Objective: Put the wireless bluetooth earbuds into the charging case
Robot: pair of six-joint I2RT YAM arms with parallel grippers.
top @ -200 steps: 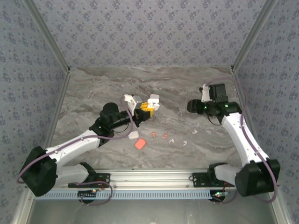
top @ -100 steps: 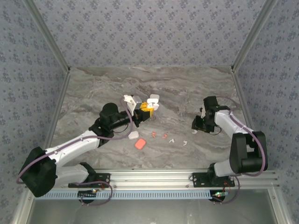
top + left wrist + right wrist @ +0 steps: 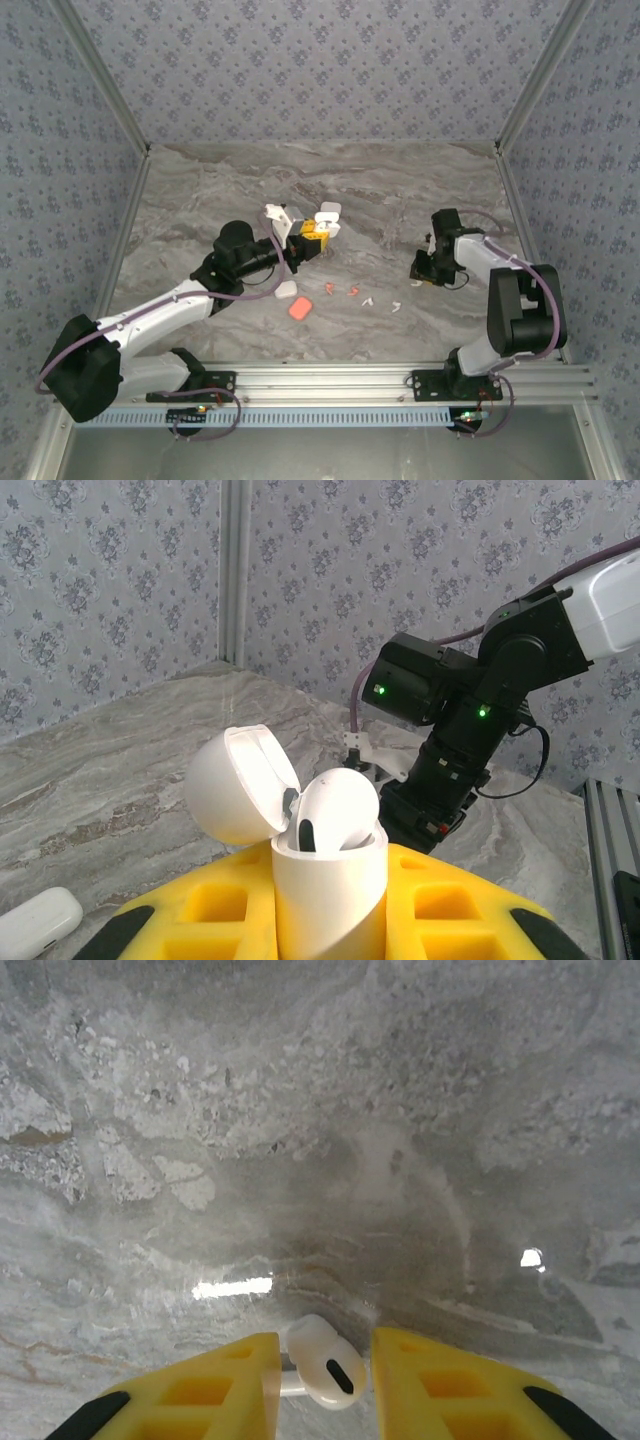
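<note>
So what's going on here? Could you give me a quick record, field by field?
left gripper: holding open white case, seated earbud inside
right gripper: straddling white earbud on table; grip unclear
lying nearby: closed white case, orange-red case
loose: two orange-red earbuds, two more white earbuds

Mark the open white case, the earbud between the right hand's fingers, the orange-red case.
open white case (image 3: 330, 905): left wrist view, body.
earbud (image 3: 318, 1355): right wrist view, bulb.
orange-red case (image 3: 300, 308): top view, middle.
</note>
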